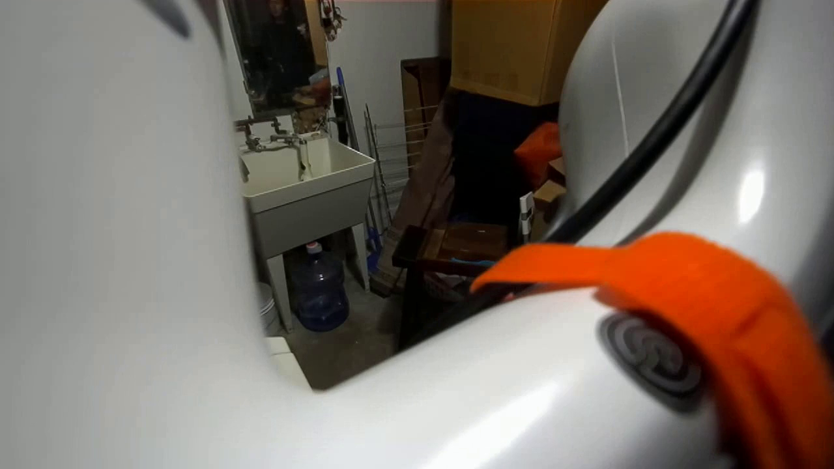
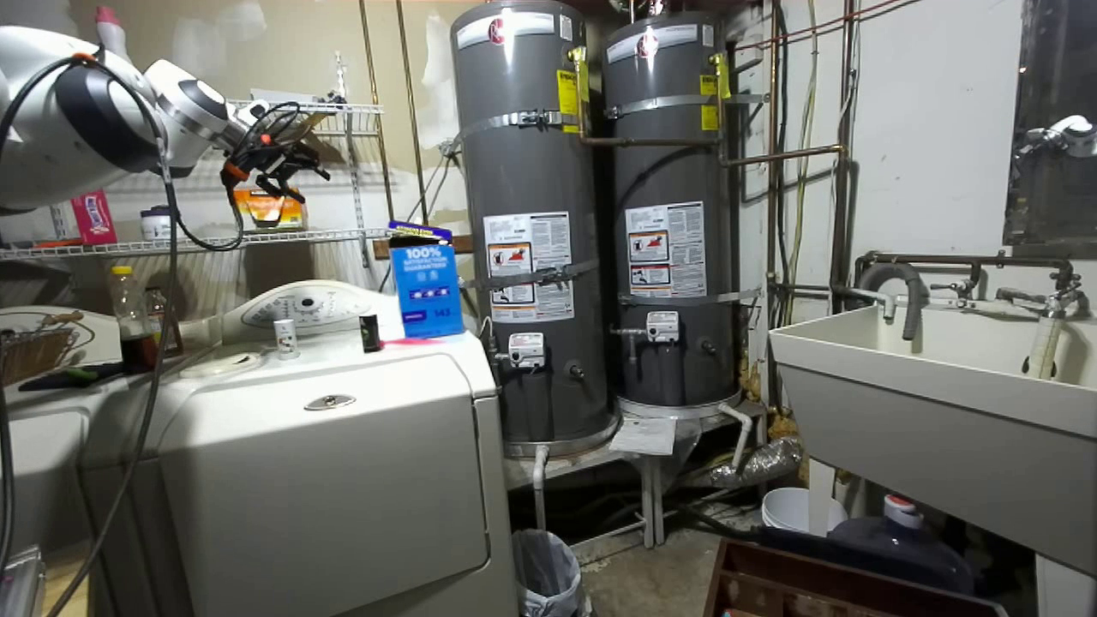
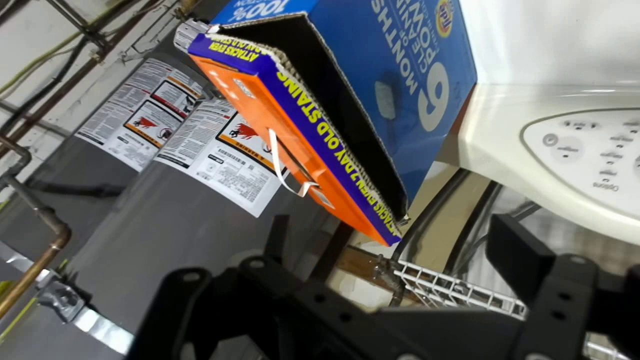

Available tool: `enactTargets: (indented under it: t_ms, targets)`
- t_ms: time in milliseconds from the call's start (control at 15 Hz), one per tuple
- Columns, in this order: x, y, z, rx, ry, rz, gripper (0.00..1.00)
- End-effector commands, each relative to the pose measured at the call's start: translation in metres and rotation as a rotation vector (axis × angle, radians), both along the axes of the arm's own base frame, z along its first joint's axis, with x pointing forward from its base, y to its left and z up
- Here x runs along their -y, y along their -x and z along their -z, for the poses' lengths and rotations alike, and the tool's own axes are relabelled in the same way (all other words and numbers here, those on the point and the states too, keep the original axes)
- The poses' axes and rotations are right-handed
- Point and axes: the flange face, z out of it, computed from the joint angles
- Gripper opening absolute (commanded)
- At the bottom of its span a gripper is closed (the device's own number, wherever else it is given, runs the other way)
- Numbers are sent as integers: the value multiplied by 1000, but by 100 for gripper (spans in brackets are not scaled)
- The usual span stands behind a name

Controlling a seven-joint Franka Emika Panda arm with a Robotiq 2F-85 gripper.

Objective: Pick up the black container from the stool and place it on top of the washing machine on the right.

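Observation:
A small black container [image 2: 370, 332] stands upright on the top of the white washing machine [image 2: 326, 480], left of a blue detergent box, with a pink-red streak beside it. The machine's control panel also shows in the wrist view [image 3: 585, 150]. The dark wooden stool [image 1: 475, 238] is partly hidden behind the arm; its edge shows low in an exterior view [image 2: 797, 591]. No black container shows on the visible part of its seat. My gripper [image 2: 302, 178] is high above the machine's back, before the wire shelves. Its fingers are apart and empty in the wrist view [image 3: 400, 245].
The open blue detergent box [image 2: 431, 287] stands at the machine's back corner, close ahead in the wrist view [image 3: 360, 85]. A small white jar [image 2: 285, 338] and bottles [image 2: 133, 326] stand nearby. Grey water heaters [image 2: 536, 188] and a utility sink [image 2: 943, 377] are beyond.

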Motion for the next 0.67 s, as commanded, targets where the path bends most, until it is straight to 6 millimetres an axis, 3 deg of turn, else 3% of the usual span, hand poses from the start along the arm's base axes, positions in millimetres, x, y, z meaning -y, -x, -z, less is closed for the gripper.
enactTargets:
  t_ms: [0,200,600]
  targets:
    - [1,1,-3,7,-9,13,100]
    - [2,-1,-3,12,-15,25,100]
    - [49,-33,-24,31,-21,297,100]
